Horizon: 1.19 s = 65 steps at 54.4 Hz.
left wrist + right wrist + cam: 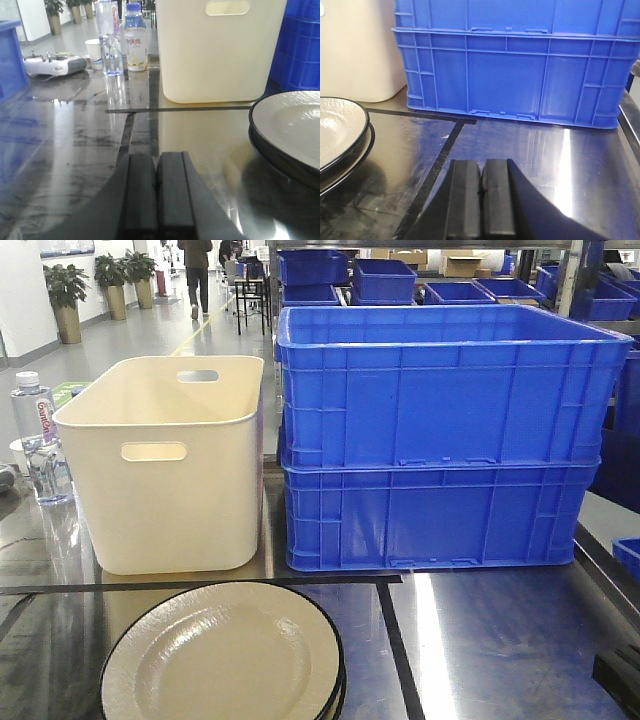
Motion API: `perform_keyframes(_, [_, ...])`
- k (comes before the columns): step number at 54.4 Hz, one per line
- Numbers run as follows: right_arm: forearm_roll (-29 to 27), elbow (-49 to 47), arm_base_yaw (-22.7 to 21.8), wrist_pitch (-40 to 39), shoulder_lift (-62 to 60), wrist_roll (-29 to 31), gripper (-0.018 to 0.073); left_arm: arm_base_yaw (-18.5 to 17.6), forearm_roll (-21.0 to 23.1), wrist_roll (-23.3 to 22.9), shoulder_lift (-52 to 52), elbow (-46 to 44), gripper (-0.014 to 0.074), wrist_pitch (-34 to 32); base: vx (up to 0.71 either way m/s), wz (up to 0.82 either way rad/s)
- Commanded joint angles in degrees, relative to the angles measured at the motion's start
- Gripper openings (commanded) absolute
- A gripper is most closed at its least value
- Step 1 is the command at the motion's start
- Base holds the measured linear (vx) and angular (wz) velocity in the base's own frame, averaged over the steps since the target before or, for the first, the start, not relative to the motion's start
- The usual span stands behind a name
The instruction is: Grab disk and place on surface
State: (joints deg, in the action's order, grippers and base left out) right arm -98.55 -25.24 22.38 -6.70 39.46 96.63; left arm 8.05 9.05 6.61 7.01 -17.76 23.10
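Both fingers (157, 192) (482, 197) pressed closed, empty, cream black-rimmed disk (222, 655) stacked on steel surface (500, 650)

Beyond my counter's far edge, a pale glossy floor (150, 330) runs back past potted plants (66, 290) along a white wall (20, 300); blue crates (385, 275) crowd shelves behind.

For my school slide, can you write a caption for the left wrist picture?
Shut left gripper hovers over the shiny steel table, beside stacked plates and a cream bin.
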Motion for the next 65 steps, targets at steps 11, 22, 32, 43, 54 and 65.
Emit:
perform_keyframes(11, [0.6,-1.73,-0.27,1.24,-0.22,0.52,-0.0013,-4.96,-7.37,-3.17,0.47,11.23,-0.0001,-20.25,0.0,0.0])
perform_keyframes(22, [0.6,-1.73,-0.27,1.24,-0.22,0.52,-0.0013,-4.96,-7.15,-4.1,-4.3,20.71,-0.0001,-32.24,0.0,0.0])
perform_keyframes(32, [0.6,-1.73,-0.27,1.32,-0.41,0.52,-0.0013,-4.96,-7.15,-4.84,-8.18,20.81,-0.0001,-27.08,0.0,0.0])
perform_keyframes(43, [0.6,-1.73,-0.27,1.26,-0.17,0.52,-0.0013,-4.96,-7.15,-4.79,-8.11,20.76,-0.0001,-26.36,0.0,0.0])
perform_keyframes(54, [0.6,-1.73,-0.27,1.26,-0.17,0.52,-0.0013,-4.96,-7.15,-4.79,-8.04,20.76,0.0,-26.36,0.0,0.0])
perform_keyframes(65, [0.6,-1.73,-0.27,1.26,-0.18,0.52,-0.0012,-4.96,-7.15,-4.79,-8.04,20.76,0.0001,-26.36,0.0,0.0])
